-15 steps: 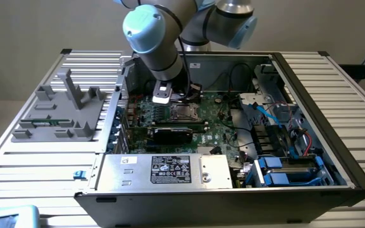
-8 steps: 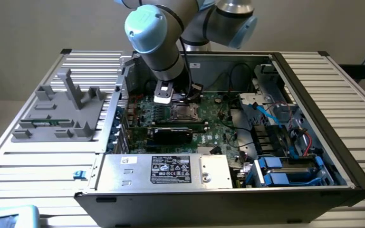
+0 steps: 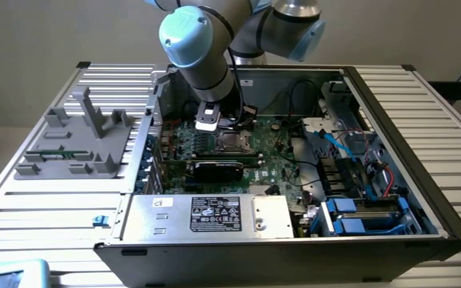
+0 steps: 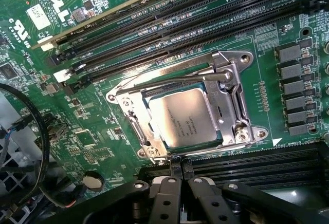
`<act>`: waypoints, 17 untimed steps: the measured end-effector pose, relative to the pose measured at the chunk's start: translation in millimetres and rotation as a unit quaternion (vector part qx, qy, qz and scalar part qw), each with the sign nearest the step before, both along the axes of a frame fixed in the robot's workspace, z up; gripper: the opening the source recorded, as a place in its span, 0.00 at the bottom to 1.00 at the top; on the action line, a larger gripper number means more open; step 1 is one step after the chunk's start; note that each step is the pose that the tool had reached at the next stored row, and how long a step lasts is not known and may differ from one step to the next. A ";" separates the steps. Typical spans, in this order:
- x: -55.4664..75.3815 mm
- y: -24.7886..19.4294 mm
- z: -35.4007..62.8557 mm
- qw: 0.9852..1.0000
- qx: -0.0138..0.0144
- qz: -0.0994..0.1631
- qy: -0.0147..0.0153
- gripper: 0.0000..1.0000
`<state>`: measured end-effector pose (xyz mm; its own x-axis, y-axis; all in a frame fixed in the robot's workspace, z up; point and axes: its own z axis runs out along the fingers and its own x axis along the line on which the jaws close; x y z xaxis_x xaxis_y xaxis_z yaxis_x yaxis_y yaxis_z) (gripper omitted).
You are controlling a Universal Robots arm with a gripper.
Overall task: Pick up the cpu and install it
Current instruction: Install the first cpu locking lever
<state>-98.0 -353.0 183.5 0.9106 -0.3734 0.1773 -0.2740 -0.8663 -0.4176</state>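
Observation:
The cpu (image 4: 182, 117), a flat square chip with a shiny silver-grey top, lies in its socket on the green motherboard (image 4: 77, 131). A metal retention frame (image 4: 234, 98) and its lever surround it. My gripper (image 4: 179, 166) is shut, its black fingertips pressed together with nothing between them, at the rim of the socket beside the cpu. In the exterior view the gripper (image 3: 212, 124) hangs inside the open computer case, just above and to the exterior view's left of the socket (image 3: 230, 142).
Black memory slots (image 4: 169, 34) run beside the socket. A black expansion card (image 3: 218, 168) stands nearer the front, with a large silver box (image 3: 206, 215) in front of it. Cables and blue drive bays (image 3: 359, 210) fill the case's right side. A grey fixture (image 3: 78, 138) sits on the table.

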 end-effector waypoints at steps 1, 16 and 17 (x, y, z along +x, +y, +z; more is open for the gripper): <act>0.0 0.0 0.0 1.000 0.000 0.000 0.000 0.11; 0.5 0.1 -0.7 1.000 0.000 0.000 0.000 0.11; 0.5 0.1 -0.6 1.000 0.000 0.000 0.000 0.11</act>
